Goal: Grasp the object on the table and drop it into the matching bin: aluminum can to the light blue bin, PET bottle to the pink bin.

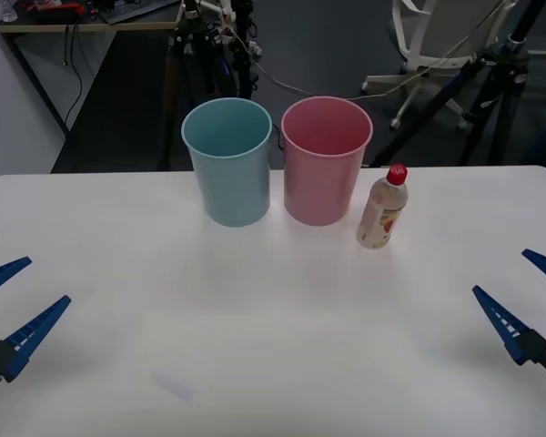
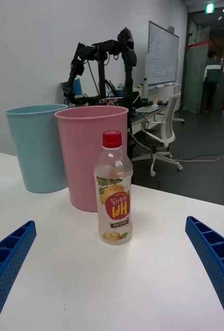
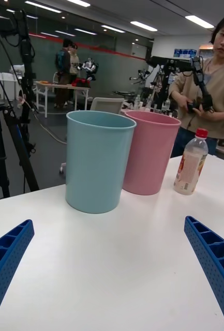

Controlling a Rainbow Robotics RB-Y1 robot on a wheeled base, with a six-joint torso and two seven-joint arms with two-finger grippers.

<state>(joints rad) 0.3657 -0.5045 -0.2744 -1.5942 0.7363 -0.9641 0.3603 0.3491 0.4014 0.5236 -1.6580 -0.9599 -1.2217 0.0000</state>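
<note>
**Two buckets upright, bottle standing beside the pink one**

The light blue plastic tapered bin (image 1: pixel 228 162) and the pink plastic tapered bin (image 1: pixel 326 160) stand upright side by side at the far middle of the large white table (image 1: pixel 273 364); what shows of their insides looks empty. The small clear plastic PET bottle with red cap (image 1: pixel 383 208) stands upright on the table just beside the pink bin, on its right. The right gripper (image 1: pixel 520 296) hovers at the table's right edge, blue fingers spread apart, well apart from the bottle. The left gripper (image 1: pixel 12 300) waits at the left edge, fingers also spread.
</note>
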